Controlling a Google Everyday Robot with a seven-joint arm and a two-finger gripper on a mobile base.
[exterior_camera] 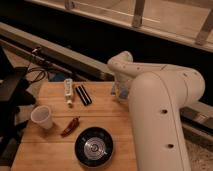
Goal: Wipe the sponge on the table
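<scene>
So the arm (160, 115) is hogging the whole right side of the shot. A fat white segment is rising from the bottom edge, then bending over at the elbow and reaching back left and down toward the far right part of the wooden table (107, 117). The wrist end is curling downward, and the gripper (119, 95) is sitting tucked under it, a little above the tabletop near the far edge. The arm's own bulk is covering most of it, so I can't tell whether it's open or clamped on anything.

As for the sponge, a small pale bluish patch (115, 92) is peeking out right at the gripper, low against the wood. That's the only candidate, but I can't say for sure it's the sponge.

Everything else is lying to the gripper's left in the picture. A black two-bar thing (83, 95) is sitting nearest, with a white tube (68, 92) just beside it on the far side from the gripper. Closer to the camera than the gripper, a round black bowl (94, 146) with a shiny centre is resting on the wood. A red chili (70, 126) is lying left of the bowl, and a white paper cup (42, 116) is standing beyond that — well apart from the gripper.
</scene>
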